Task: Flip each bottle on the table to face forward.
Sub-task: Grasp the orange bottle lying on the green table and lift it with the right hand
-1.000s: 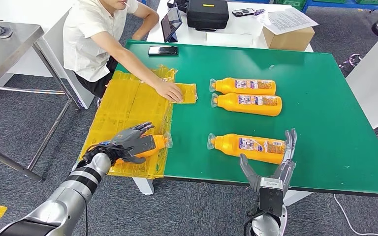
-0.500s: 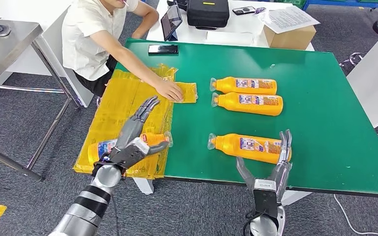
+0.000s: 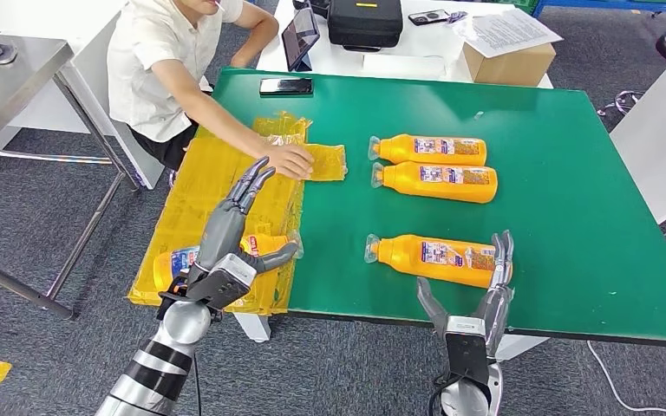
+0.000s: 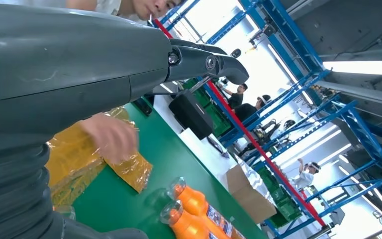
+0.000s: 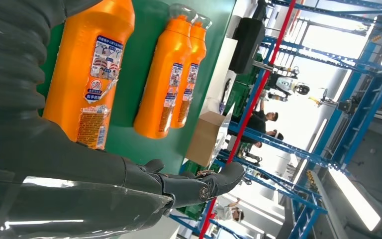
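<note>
L hand (image 3: 230, 247) fingers spread, empty, above orange plastic bottle (image 3: 225, 252) on yellow film; R hand (image 3: 477, 299) wide, empty, at near labelled orange bottle (image 3: 438, 257), prob. poised to flip.

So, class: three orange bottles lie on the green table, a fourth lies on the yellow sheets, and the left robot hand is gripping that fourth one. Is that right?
Not quite. The head view shows the left robot hand open above the fourth bottle, not gripping it. The rest stands: three orange bottles on the green table, the fourth on the yellow sheets.
</note>
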You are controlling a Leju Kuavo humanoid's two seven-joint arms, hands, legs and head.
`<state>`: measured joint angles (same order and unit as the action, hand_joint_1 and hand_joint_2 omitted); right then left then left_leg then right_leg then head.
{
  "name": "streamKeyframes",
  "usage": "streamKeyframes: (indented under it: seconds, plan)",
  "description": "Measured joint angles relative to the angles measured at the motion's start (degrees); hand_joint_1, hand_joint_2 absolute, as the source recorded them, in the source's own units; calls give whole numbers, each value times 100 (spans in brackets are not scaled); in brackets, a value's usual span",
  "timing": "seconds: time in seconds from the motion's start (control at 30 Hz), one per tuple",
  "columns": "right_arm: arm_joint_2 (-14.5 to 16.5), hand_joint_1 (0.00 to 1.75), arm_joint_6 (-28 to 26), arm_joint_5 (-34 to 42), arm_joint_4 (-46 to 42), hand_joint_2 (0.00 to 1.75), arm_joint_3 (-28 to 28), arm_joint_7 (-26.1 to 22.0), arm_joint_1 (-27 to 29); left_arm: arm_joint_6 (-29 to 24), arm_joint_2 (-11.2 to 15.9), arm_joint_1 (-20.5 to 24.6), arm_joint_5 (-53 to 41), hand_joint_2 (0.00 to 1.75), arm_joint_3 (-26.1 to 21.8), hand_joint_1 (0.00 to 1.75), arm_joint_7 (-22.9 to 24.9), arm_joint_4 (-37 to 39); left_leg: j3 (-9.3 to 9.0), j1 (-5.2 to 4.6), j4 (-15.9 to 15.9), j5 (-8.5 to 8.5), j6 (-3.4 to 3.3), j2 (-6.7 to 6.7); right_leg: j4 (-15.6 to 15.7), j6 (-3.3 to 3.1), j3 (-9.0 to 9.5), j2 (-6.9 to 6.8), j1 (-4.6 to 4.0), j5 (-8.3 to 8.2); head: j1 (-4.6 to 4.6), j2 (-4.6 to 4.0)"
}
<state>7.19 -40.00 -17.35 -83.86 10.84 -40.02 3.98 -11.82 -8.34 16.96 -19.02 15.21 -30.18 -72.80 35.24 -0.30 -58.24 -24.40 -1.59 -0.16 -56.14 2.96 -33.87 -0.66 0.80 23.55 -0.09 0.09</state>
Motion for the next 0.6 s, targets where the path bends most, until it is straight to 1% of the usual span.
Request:
streamKeyframes:
  seconds: [0.27, 0.33, 0.4, 0.43, 0.5, 0.57, 0.6]
  plan:
    - [0, 0, 0, 0, 8, 175, 0, -1, 0, 4, 23, -14, 88, 175, 52, 0, 0, -67, 1, -1, 0, 0, 0, 0, 0, 0, -1, 0, 0, 0, -1, 0]
    - [0, 0, 0, -49, 16, 175, -2, -1, -1, 77, 23, -39, 291, 175, 64, 0, 6, -91, 1, -1, 0, 0, 0, 0, 0, 0, -1, 0, 0, 0, -1, 0]
    - [1, 0, 0, -437, 106, 175, -34, -1, -22, 246, 2, -106, 822, 175, 62, 0, 68, -143, 1, 0, 0, 0, 0, 1, 0, 0, -2, 0, 0, 0, -1, 0]
    - [1, 0, 0, -890, 223, 175, -87, 12, -56, 308, -30, -160, 1189, 175, 58, 0, 112, -172, 1, 0, 0, 0, 0, 1, 1, 0, -3, 1, 0, 0, -2, 0]
    - [-9, 0, 0, -2500, 638, 175, -356, 110, -187, 258, -153, -296, 1866, 175, 54, 0, 153, -203, 1, -1, 0, -1, 0, 0, 2, 0, -4, 0, 0, 0, -2, 0]
    - [-47, 0, -1, -4241, 1100, 175, -804, 212, -358, -4, -287, -425, 2160, 175, 86, 0, 85, -203, 4, -3, 0, 0, -2, -6, 3, 0, -5, -5, 2, 0, -1, 0]
    - [-85, 0, -1, -4814, 1313, 175, -1068, 241, -450, -198, -336, -474, 2179, 175, 123, 0, 25, -196, 6, -5, -1, 1, -4, -10, 4, 1, -4, -8, 4, 0, -1, 0]
